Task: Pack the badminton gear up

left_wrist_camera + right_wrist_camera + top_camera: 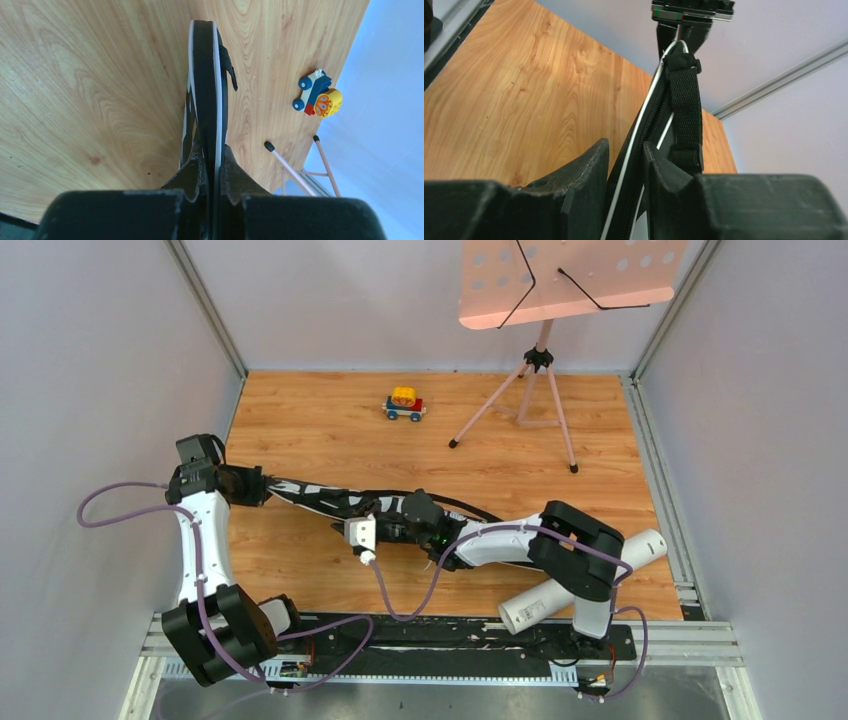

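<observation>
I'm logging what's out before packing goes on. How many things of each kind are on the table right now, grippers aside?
Black bag: 1
White tube: 1
Toy car: 1
Pink music stand: 1
Rackets: 0 in view
Shuttlecocks: 0 in view
Total: 4

top: high, looks down on table (330, 440) | wrists: close, along black bag (206, 90) | shared: bag

White-and-black arms (200, 540), purple cables, seemingly ridged black jaws.
</observation>
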Available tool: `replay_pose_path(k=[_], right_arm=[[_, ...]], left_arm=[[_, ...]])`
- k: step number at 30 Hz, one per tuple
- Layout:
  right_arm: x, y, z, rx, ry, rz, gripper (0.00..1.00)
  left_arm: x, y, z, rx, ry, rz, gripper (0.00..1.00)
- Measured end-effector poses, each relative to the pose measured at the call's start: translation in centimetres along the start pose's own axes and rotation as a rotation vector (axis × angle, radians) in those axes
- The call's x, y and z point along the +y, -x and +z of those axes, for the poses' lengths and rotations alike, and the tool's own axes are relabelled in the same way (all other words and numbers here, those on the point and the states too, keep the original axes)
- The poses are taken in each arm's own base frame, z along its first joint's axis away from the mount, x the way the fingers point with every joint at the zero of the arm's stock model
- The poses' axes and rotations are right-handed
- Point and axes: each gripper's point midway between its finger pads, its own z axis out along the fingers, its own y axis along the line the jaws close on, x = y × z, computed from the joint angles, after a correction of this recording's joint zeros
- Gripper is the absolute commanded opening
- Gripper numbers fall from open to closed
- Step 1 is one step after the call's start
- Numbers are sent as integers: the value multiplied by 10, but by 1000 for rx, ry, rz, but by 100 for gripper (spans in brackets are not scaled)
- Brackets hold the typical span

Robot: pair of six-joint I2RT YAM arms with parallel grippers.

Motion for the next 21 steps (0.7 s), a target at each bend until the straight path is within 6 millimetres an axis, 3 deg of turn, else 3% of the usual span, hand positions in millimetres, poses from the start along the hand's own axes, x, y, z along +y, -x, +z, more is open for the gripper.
replay_pose_path(k=[3, 11, 21], right_arm=[[5, -9, 8, 6, 17, -54, 32], [-19, -3, 33, -55, -73, -191, 35], [-34, 3, 43, -104, -137, -259, 39]], left_arm=[[-1, 1, 1, 3, -2, -3, 0], [-5, -3, 5, 34, -33, -24, 0], [-5, -8, 7, 75, -56, -57, 0]])
